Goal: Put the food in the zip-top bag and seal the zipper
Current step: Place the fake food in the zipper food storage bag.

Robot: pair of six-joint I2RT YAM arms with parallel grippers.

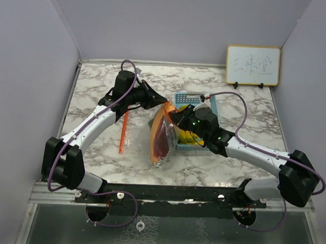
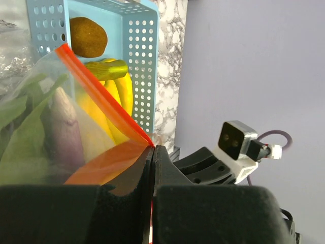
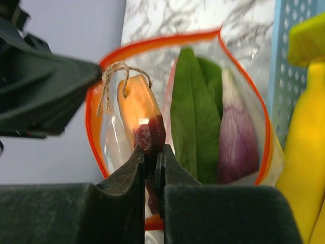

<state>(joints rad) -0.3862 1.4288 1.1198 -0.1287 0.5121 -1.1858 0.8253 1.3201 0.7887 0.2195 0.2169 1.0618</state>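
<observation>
The clear zip-top bag point(image 1: 161, 139) with an orange zipper rim point(image 3: 152, 44) stands open mid-table. My left gripper point(image 2: 153, 147) is shut on the bag's rim at its far end point(image 1: 165, 105). My right gripper point(image 3: 152, 148) is shut on an orange-red food piece point(image 3: 143, 114) with a twine loop, held right at the bag's mouth point(image 1: 173, 118). A green leaf point(image 3: 193, 112) and a purple-white vegetable point(image 3: 238, 137) lie inside the bag. Yellow bananas point(image 2: 119, 96) with green tips and a brown lump point(image 2: 87, 36) sit in the light-blue basket point(image 2: 143, 56).
The basket point(image 1: 192, 99) stands just right of the bag, under my right arm. Another clear bag with an orange zipper point(image 1: 123, 132) lies flat on the marble to the left of the bag. A small whiteboard point(image 1: 252, 65) leans on the back wall at the right.
</observation>
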